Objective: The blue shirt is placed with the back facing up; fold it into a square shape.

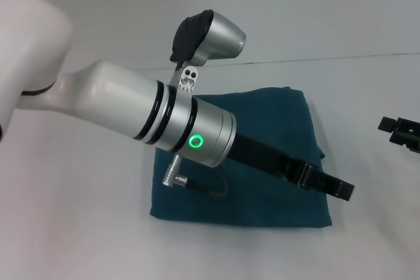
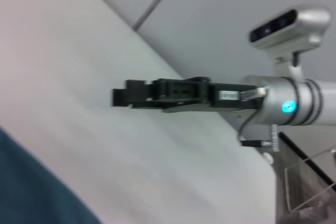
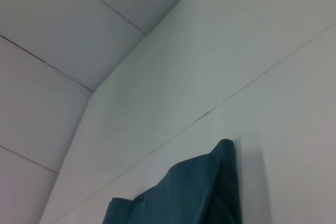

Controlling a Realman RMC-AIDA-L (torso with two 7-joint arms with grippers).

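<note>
The blue shirt (image 1: 262, 142) lies on the white table as a compact, roughly square folded bundle, plain side up. One corner of it shows in the left wrist view (image 2: 37, 192), and a folded edge appears in the right wrist view (image 3: 194, 192). My left arm reaches across the shirt from the left. The left gripper (image 1: 338, 187) hovers just past the shirt's near right corner and holds no cloth. My right gripper (image 1: 399, 132) sits at the right edge of the table, apart from the shirt, open and empty. The left wrist view shows the right gripper (image 2: 119, 98) from the side.
The white table (image 1: 79, 227) extends around the shirt on every side. A seam line (image 1: 341, 57) crosses the surface behind the shirt. A clear plastic fixture (image 2: 310, 182) stands beyond the table near the right arm.
</note>
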